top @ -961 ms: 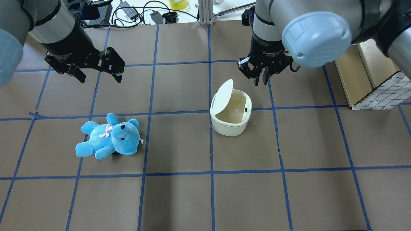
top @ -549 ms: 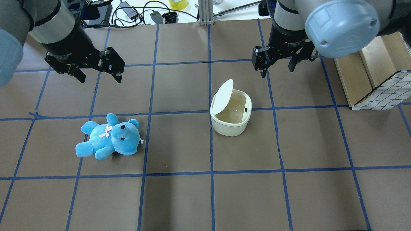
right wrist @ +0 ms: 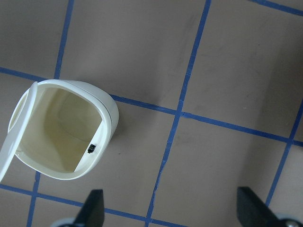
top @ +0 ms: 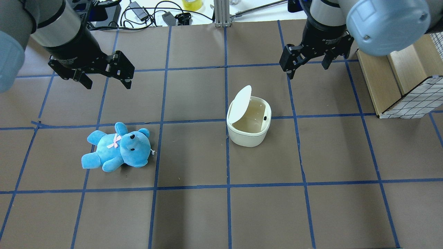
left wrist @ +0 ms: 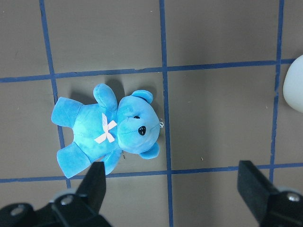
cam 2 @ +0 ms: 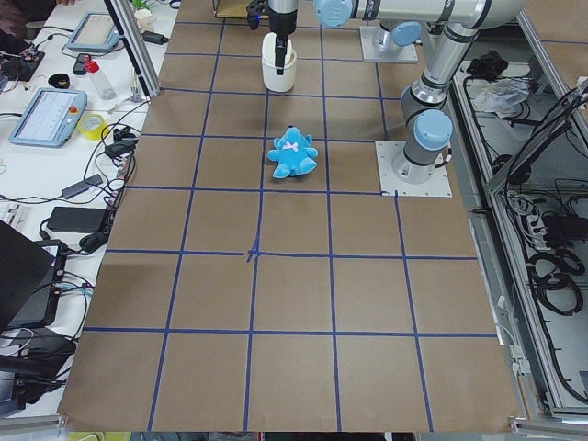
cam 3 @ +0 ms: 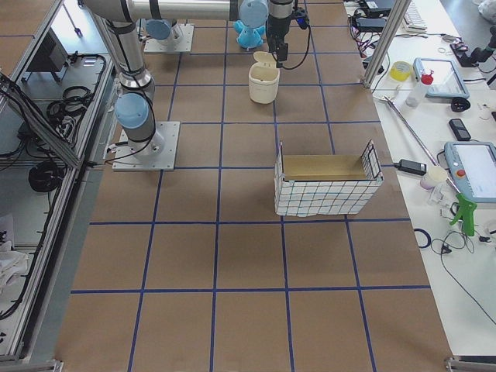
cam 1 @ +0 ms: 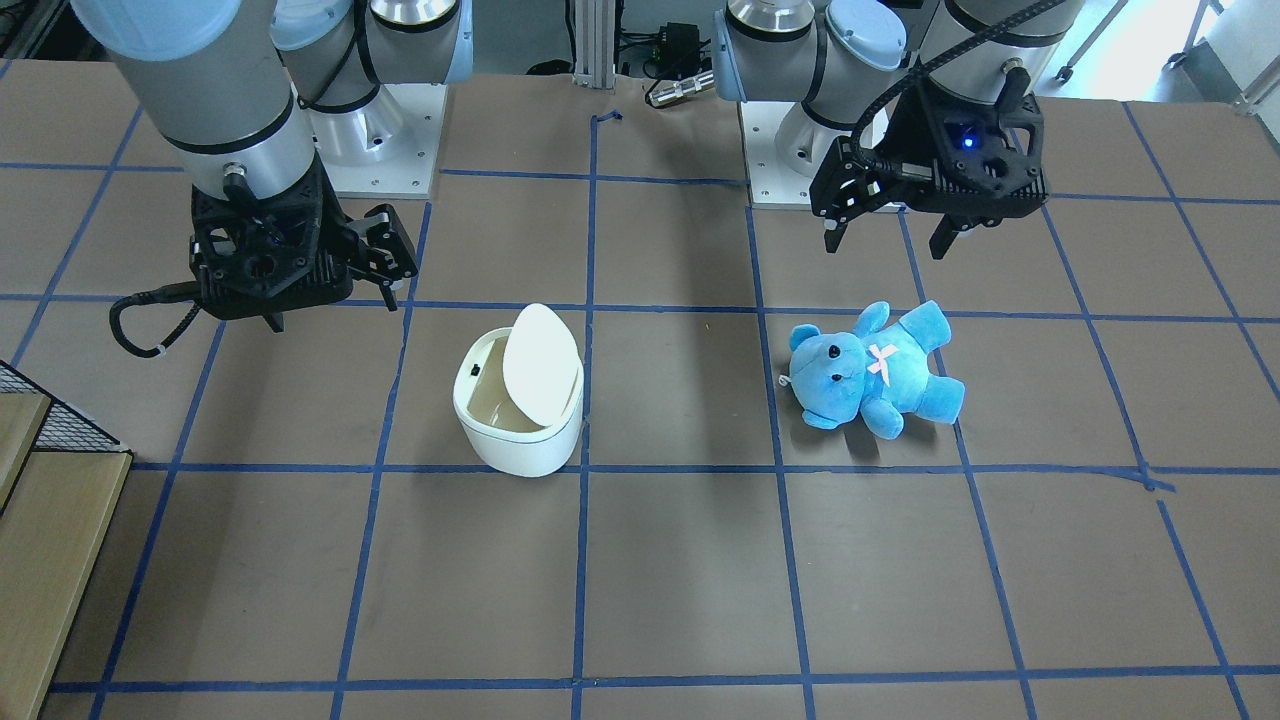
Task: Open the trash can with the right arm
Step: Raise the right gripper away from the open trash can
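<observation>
The trash can [top: 250, 133] sat mid-table with its lid [top: 240, 103] tipped up. Seen from overhead, the right gripper [top: 308, 68] hung near its 2 o'clock, jaws wide and holding nothing. I reckoned 1 low pass over the can could knock that lid shut.

teddy bear [top: 117, 148] left — trash can [top: 248, 117] right
</observation>
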### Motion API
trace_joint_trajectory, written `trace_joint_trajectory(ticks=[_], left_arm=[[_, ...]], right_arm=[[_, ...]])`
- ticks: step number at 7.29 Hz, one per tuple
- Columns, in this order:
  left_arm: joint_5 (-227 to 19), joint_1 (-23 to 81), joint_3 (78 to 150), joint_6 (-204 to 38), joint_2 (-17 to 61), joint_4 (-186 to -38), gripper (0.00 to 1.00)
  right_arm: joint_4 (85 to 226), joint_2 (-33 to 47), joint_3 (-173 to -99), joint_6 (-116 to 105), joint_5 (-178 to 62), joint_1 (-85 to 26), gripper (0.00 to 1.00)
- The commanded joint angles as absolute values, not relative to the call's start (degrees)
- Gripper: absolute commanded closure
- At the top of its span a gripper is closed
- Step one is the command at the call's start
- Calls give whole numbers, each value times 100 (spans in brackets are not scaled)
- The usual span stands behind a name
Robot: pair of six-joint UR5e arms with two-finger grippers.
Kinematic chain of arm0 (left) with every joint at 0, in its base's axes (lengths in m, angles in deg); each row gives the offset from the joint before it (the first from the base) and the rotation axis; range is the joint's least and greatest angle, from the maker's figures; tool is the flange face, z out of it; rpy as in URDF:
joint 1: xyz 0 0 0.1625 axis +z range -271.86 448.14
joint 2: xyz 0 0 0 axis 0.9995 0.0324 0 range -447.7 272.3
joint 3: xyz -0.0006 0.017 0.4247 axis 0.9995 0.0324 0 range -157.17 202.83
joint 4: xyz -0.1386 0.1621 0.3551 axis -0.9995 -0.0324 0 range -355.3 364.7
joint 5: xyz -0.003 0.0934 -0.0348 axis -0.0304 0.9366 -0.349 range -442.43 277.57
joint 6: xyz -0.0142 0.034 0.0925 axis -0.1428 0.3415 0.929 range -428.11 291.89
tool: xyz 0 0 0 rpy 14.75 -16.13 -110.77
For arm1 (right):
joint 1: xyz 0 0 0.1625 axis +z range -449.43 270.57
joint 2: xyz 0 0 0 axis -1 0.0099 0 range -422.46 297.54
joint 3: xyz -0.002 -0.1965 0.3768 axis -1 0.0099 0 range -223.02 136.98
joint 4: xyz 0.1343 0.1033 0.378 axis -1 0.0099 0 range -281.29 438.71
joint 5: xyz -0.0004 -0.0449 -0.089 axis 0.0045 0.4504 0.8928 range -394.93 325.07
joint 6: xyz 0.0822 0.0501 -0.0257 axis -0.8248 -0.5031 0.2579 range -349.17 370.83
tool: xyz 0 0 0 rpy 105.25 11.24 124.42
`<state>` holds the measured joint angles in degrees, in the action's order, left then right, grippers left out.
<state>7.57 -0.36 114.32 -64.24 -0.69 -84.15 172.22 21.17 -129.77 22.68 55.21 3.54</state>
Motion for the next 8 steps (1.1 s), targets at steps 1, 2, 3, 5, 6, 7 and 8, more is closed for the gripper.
trace_joint_trajectory(ticks=[1, 2, 3, 5, 6, 7, 8], left_arm=[[757, -36, 11432, -6424, -69, -8415, 0], [757, -36, 11432, -6424, -69, -8415, 0], [757, -36, 11432, -6424, -69, -8415, 0], [757, -36, 11432, -6424, -69, -8415, 0], [757, -36, 11432, -6424, -69, -8415, 0], [757, -36, 11432, -6424, -69, -8415, 0], [757, -36, 11432, -6424, -69, -8415, 0]], right_arm=[[17213, 2139, -12968, 2602, 5340, 93, 1], [17222, 2165, -12968, 2603, 5340, 92, 1], [17231, 2165, -12968, 2603, 5348, 92, 1], [17240, 2165, -12968, 2595, 5357, 92, 1], [17231, 2174, -12968, 2586, 5348, 92, 1], [17231, 2174, -12968, 2542, 5357, 92, 1], [17231, 2183, -12968, 2525, 5366, 92, 1]])
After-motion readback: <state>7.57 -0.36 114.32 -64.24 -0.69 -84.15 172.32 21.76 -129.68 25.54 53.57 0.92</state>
